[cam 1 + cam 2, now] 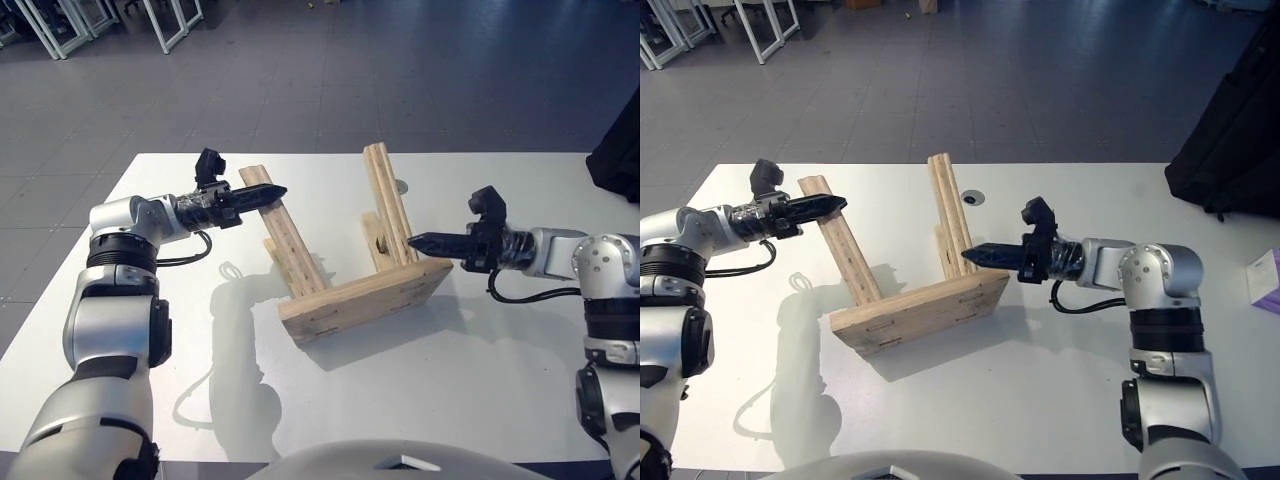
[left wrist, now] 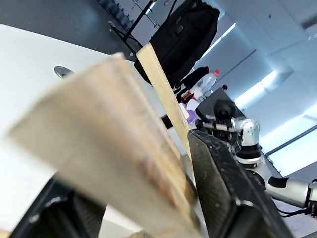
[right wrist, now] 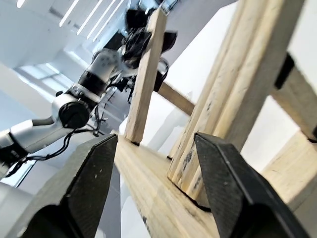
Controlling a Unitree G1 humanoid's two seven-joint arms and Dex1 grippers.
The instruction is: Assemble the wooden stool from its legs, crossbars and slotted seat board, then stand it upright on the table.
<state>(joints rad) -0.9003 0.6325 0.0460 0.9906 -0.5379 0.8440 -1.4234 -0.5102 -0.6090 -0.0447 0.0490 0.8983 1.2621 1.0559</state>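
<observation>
Against right hand (image 1: 412,241), stool (image 1: 360,295) (legs pointing away)

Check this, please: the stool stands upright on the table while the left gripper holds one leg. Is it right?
Not upright. The stool lies tipped over, its seat board on the table, as the left eye view shows. The left gripper does hold one leg.

From the head we look fwd & down over both arms w/ two stereo eyes, both covering the bench (image 1: 480,400) & stool (image 1: 350,300). Our wrist cams sit v. close behind the left tool (image 1: 280,190) & right tool (image 1: 412,241), each facing the opposite arm across the stool.
</observation>
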